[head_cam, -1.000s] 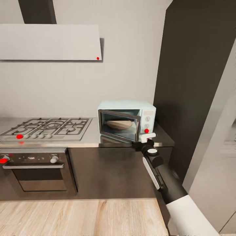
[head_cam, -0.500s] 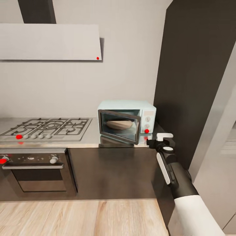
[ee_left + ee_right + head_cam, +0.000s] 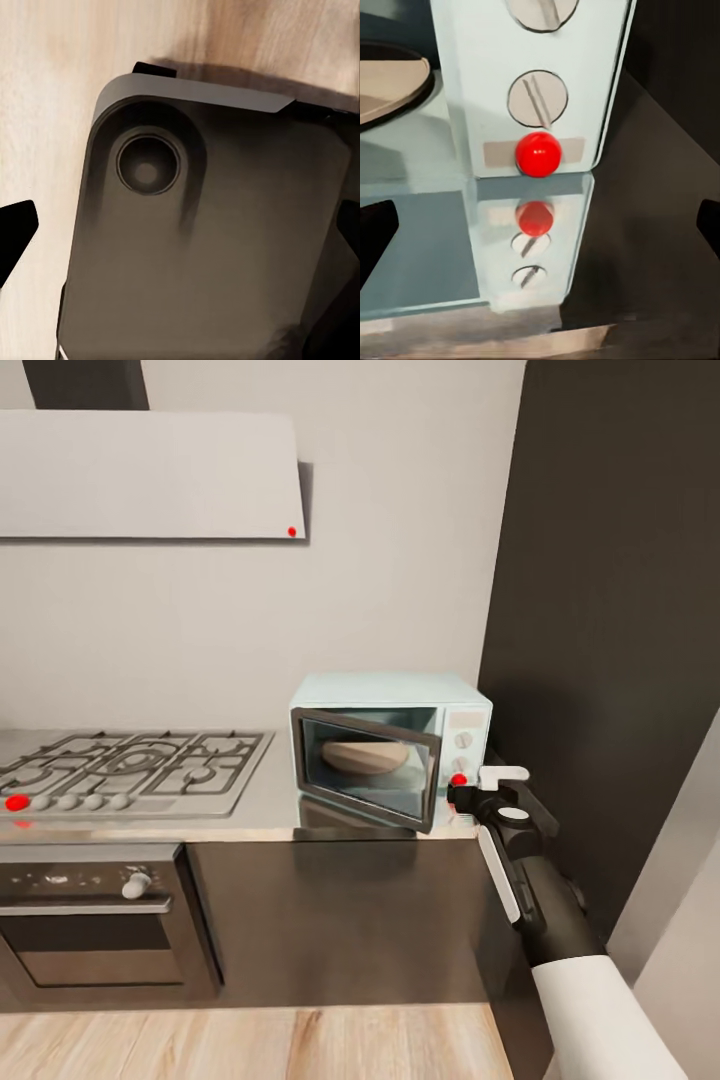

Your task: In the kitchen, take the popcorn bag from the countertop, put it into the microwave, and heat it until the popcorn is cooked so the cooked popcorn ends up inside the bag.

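The right pincer (image 3: 470, 788), fingers apart, hovers just before the microwave (image 3: 390, 745) panel's red light (image 3: 538, 154); its door hangs ajar.

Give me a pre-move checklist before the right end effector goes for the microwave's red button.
1. Microwave door shut: not ok, it stands ajar.
2. Popcorn bag inside the cavity: not seen, a tan round plate sits behind the glass.
3. Right end effector lined up with the red button: ok, the button is centred in the right wrist view.
4. Right end effector open: ok, dark fingertips sit wide apart.
5. Popcorn cooked: cannot tell.
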